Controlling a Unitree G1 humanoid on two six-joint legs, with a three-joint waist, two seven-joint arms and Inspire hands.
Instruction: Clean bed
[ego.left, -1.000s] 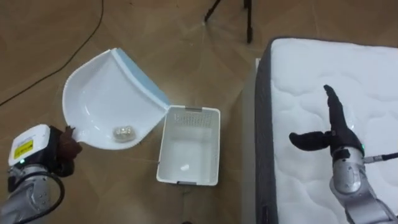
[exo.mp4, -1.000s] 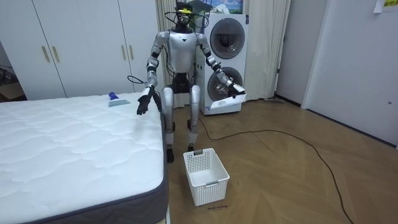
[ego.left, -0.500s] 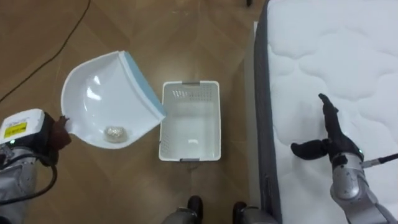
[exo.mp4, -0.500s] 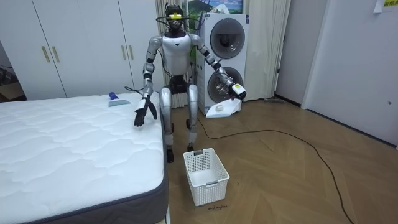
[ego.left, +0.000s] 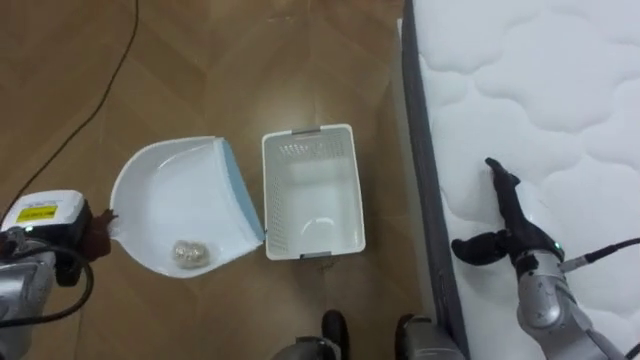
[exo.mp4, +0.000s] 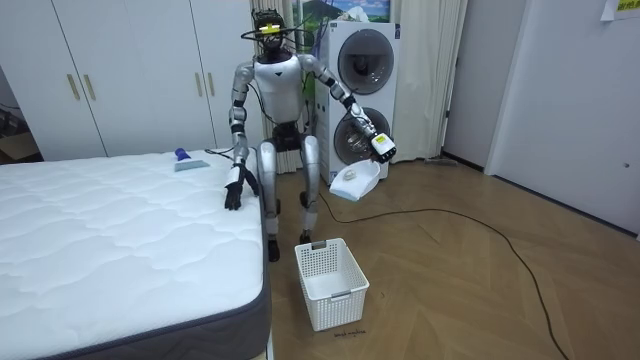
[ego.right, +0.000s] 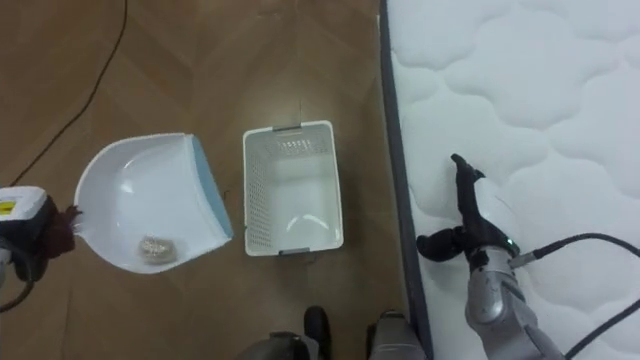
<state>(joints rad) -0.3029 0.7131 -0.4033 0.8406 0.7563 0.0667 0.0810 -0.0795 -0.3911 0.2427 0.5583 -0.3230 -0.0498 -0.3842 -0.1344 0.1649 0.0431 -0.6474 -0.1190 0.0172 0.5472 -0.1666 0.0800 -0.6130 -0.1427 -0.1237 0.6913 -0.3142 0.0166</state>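
Dumping step, I reckon. Left hand (ego.left: 97, 230) clamped on dustpan (ego.left: 180, 195) handle, lower left of frame. Crumpled scrap (ego.left: 187, 254) sits in pan, just left of basket (ego.left: 268, 190) on floor. Right hand (ego.left: 507, 228) spread flat, holding nothing, at bed (ego.left: 540, 90) edge, lower right. Next: swing pan over basket, tip.

White wardrobes (exo.mp4: 120, 80) and stacked washing machines (exo.mp4: 365, 60) line the back wall above wooden floor (exo.mp4: 470, 290).

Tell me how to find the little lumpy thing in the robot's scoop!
Start at the big white mattress, then look at the white basket on the floor beside it. Left of it is a white dustpan with a blue edge; the small pale crumpled wad is the only thing inside.
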